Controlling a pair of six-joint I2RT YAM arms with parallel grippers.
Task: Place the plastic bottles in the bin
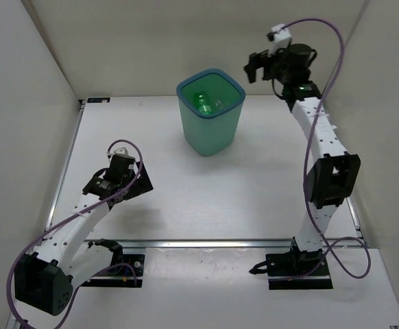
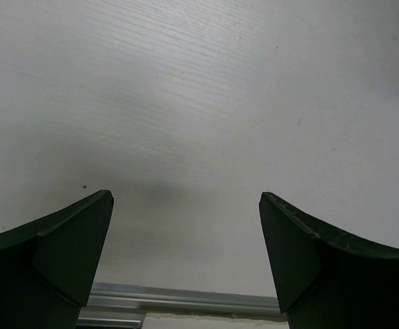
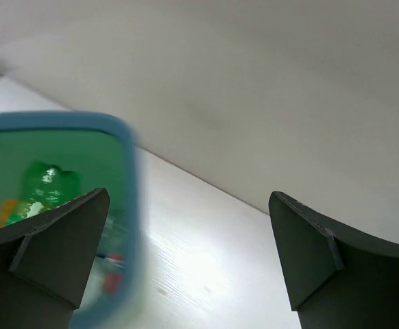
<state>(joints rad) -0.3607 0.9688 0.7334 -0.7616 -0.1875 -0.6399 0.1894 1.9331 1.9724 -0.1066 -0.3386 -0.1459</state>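
Observation:
The teal bin [image 1: 211,130] stands at the back middle of the table, with plastic bottles [image 1: 205,103] lying inside it. In the right wrist view the bin's blue rim [image 3: 127,171] is blurred at the left, and a green bottle [image 3: 45,188] shows inside, with red and orange bits beside it. My right gripper [image 1: 256,67] hangs high, just right of the bin's rim, open and empty [image 3: 186,253]. My left gripper [image 1: 139,184] sits low over the bare table at the near left, open with nothing between its fingers [image 2: 186,253].
White walls close in the table at the back and both sides. A metal rail [image 2: 186,300] runs along the table's near edge, just below the left gripper. The right arm's purple cable [image 1: 323,41] loops above its wrist.

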